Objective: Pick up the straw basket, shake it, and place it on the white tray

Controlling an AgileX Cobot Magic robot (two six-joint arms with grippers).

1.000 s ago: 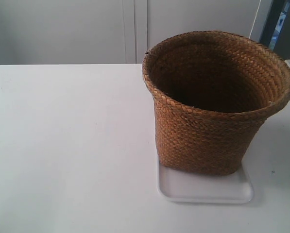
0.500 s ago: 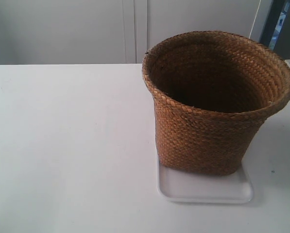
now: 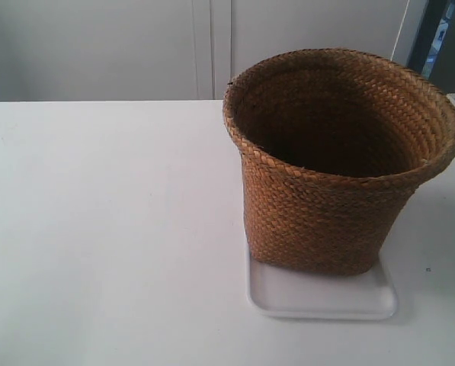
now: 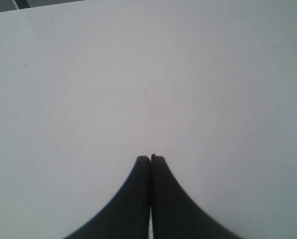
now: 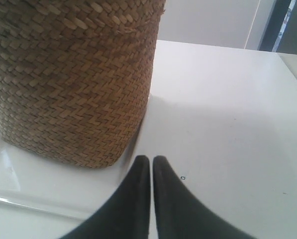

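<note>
The straw basket (image 3: 326, 191) stands upright on the white tray (image 3: 318, 299) at the right of the exterior view, its dark inside showing. No arm appears in that view. In the right wrist view the straw basket (image 5: 68, 79) rests on the white tray (image 5: 19, 184), and my right gripper (image 5: 151, 160) hangs shut and holding nothing just beside the basket's base, apart from it. My left gripper (image 4: 150, 159) is shut over bare white table, with nothing between its fingers.
A white table (image 3: 97, 229) spreads to the left of the tray. Pale wall panels (image 3: 212, 46) stand behind the table. A dark gap with something blue (image 3: 439, 38) shows at the far right.
</note>
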